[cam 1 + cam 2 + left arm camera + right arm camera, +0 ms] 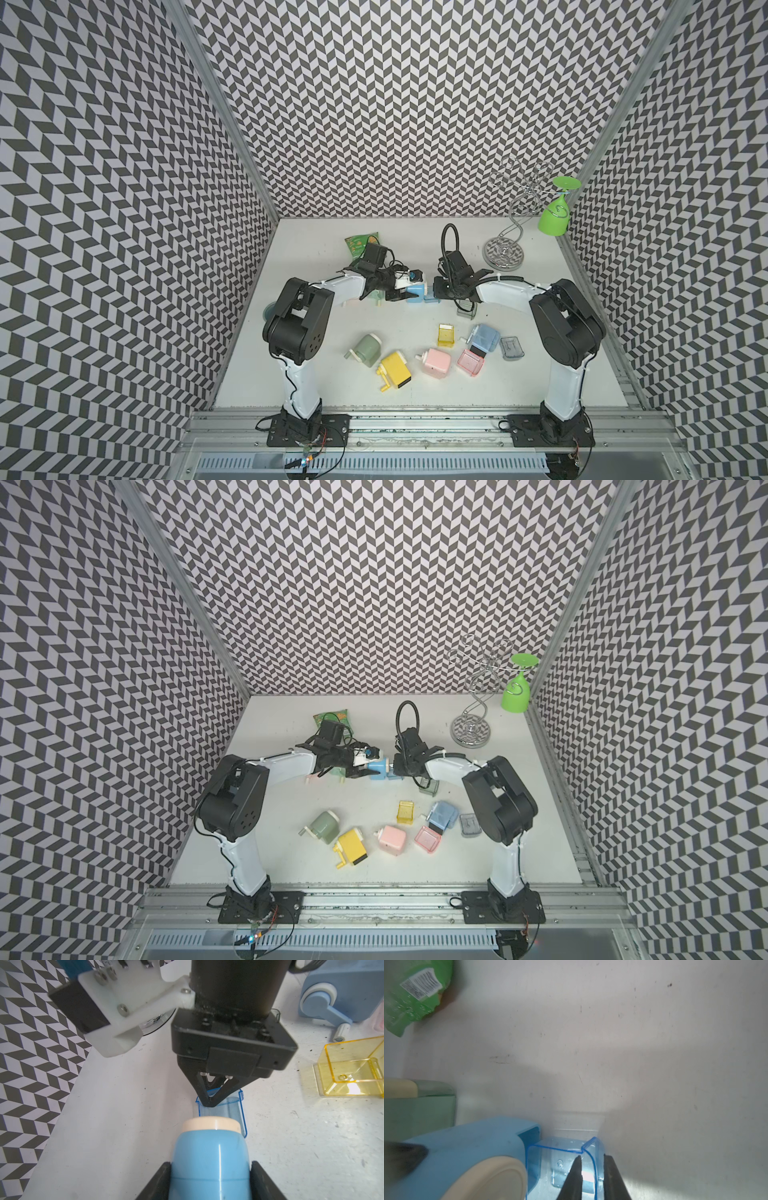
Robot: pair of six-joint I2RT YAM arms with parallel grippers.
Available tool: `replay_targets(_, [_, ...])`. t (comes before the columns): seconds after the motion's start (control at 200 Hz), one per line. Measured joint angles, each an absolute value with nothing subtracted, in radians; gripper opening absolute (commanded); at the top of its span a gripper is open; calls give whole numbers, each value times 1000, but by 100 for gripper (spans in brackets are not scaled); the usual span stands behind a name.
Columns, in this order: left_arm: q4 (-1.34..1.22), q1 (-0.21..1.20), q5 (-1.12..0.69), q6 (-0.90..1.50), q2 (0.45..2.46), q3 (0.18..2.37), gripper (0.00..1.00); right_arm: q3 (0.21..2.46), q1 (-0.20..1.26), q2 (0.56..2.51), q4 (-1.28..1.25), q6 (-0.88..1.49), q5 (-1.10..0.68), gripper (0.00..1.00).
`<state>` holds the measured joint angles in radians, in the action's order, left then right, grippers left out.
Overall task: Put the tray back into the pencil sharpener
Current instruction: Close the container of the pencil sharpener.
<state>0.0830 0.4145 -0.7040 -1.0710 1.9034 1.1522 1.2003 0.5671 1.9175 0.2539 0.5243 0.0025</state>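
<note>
**top views.** light blue plastic pencil sharpener (419,291) with a cream end cap, near the middle of the white table (291,374), clamped by the left gripper (404,294). clear blue plastic tray (429,299) touches its end on the right arm's side and is held by the right gripper (435,295). loose containers nearer the arm bases: clear yellow plastic tray (446,336), clear pink plastic tray (471,362), grey plastic tray (512,348). each lies outside any sharpener; contents too small to tell here.

**left wrist view.** the left gripper's fingers (160,1184) press both flanks of the sharpener body. the blue tray reaches out from behind the cream cap, with the right gripper's tips drawn together at its far end. the yellow tray shows only a few dark specks.

**right wrist view.** the right gripper's jaws are pinched on the blue tray's outer end wall, one finger inside and one outside. the tray looks empty. its open end sits at the mouth of the sharpener's slot; how far it has entered cannot be told.

**handling note.** insertion appears to be in hand and not finished. the tray is best kept level and square to the slot and pushed slowly along the slot's line, with the left grip bracing the body. the pinch on one thin wall may let the tray pivot and jam.
</note>
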Motion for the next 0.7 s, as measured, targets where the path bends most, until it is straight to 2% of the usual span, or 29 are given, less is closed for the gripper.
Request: replay_targets(0.701, [81,415,-701,-1056,1903,1152,56,1181,564,1917,215,563,-63,14])
